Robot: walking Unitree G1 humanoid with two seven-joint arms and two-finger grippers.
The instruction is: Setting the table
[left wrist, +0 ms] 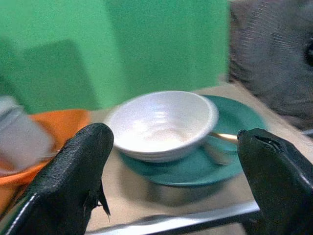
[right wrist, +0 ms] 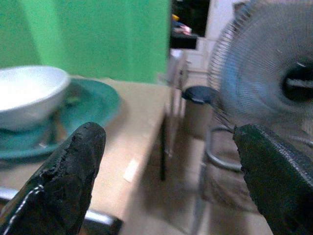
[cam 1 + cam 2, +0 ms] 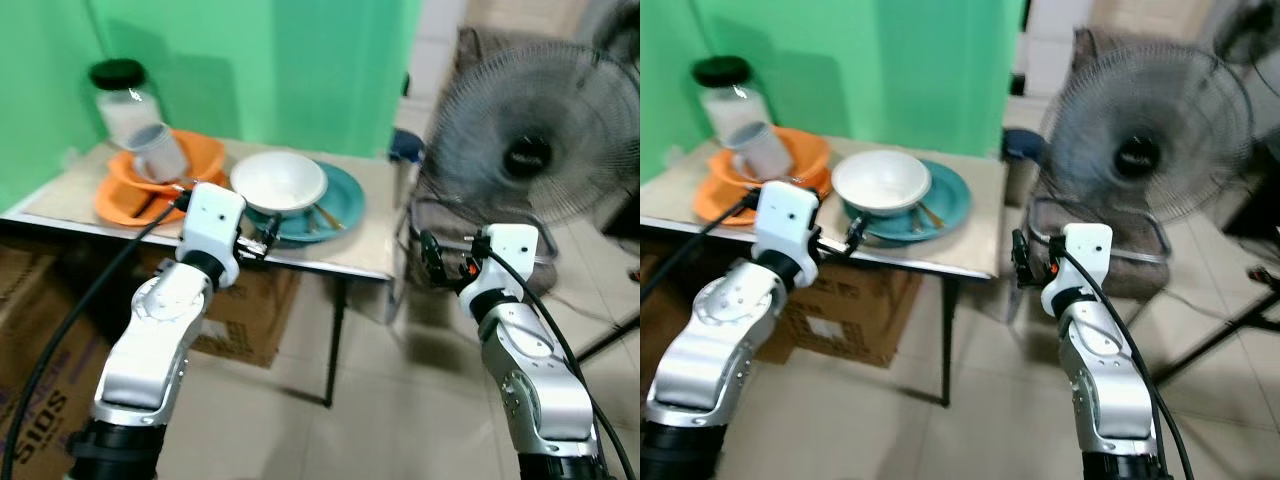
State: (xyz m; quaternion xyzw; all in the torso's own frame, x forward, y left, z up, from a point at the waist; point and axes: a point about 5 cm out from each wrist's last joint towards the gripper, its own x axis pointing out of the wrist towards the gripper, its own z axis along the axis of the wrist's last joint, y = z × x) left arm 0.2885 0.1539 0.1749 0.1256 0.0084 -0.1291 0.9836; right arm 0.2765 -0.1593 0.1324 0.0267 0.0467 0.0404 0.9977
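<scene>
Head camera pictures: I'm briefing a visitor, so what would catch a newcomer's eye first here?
The bright green backdrop behind the small table, then the white ceramic bowl sitting on a round teal plate near the table's front edge. Left of it, a grey mug lies tilted in stacked orange dishes; a large grey pedestal fan stands to the right.

Grey standing fan (image 3: 530, 150) right of table, cardboard boxes (image 3: 245, 320) beneath — green backdrop (image 3: 250, 60)

Bright, even light; motion-blurred throughout
</scene>
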